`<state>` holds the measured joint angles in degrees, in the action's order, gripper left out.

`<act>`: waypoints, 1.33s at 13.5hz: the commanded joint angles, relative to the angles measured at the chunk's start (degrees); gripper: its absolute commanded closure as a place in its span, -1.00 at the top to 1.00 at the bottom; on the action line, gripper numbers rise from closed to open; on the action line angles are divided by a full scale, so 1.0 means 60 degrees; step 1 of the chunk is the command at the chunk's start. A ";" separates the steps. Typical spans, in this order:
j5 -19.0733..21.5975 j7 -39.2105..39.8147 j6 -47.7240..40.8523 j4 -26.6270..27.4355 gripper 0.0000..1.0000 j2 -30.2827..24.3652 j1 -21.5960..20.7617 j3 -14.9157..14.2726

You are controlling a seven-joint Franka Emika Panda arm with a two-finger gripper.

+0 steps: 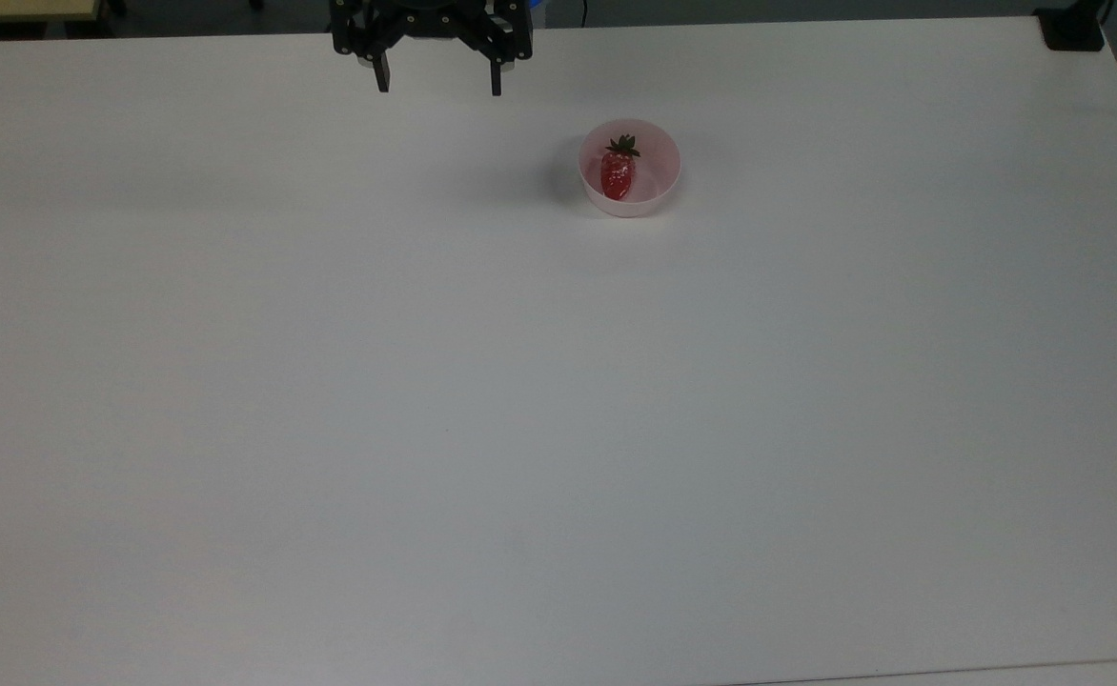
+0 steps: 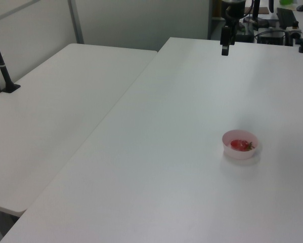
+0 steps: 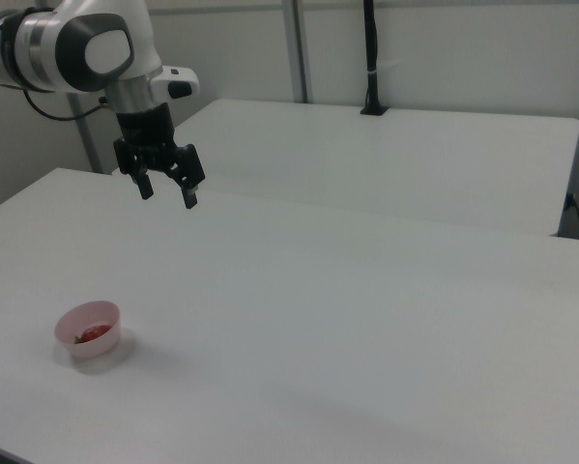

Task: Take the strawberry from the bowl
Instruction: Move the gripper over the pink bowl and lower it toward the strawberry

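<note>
No readable text or labels, seemingly.

In the top view, the bowl [image 1: 630,168] sits on the table [image 1: 558,429] below-right of the gripper [image 1: 438,84], well apart; the strawberry [image 1: 618,171] lies inside it.

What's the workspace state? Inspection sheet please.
Surface: white table, bare apart from the bowl.
Job's things: strawberry lies inside the pink bowl, leafy top toward the top view's top.
Clutter: nothing seen.
Claw: claw open, empty, raised over the table's far edge, to the top view's left of the bowl.
Cables: cable running up the black pole.
Surroundings: second white table alongside; grey wall panels.
</note>
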<state>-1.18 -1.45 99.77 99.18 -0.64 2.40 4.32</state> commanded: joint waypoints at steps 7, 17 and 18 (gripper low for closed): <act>-0.0521 0.0342 -0.0076 -0.0124 1.00 0.0473 -0.0487 -0.0003; -0.0551 0.0740 -0.0061 0.1692 0.95 0.1380 -0.3314 -0.0471; -0.0565 0.0740 -0.0046 0.1809 0.94 0.1468 -0.3388 -0.0428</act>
<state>-3.62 1.46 99.23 107.35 7.41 -15.09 3.02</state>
